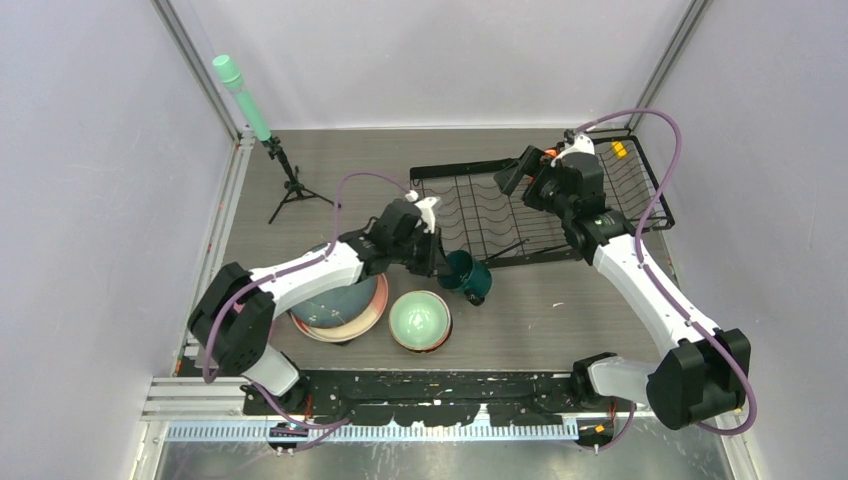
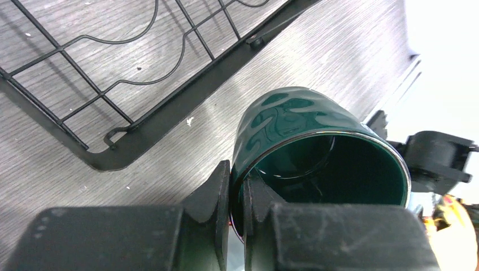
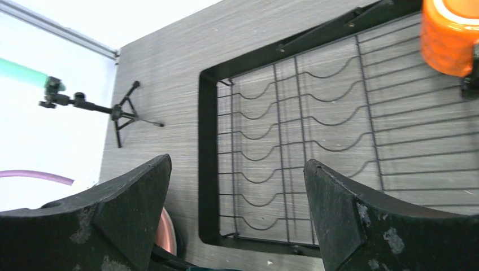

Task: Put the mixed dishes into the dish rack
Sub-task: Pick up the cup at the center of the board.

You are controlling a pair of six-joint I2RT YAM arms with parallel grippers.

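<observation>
We see two arms and two mugs. The left gripper (image 1: 438,262) pinches the rim of the teal mug (image 1: 468,276), with one finger (image 2: 217,192) outside the rim and one inside. The mug is tipped over, its mouth facing the gripper. It sits near the middle of the top view, just beside the near left corner of the one black rack (image 1: 460,165). We cannot tell if it touches the table (image 1: 560,310). The right gripper (image 1: 512,178) hangs over the rack with its two fingers spread wide and nothing between them. The orange mug (image 3: 449,34) is in the rack, on the straight wires, at the upper right of the right wrist view. At the lower middle of the top view there is one green bowl (image 1: 420,320). Just left of it lie two plates, the teal plate (image 1: 335,303) on top of the pink plate (image 1: 365,322), partly under the left arm. One tripod (image 1: 290,190) stands at the upper left, well apart from the rack.
</observation>
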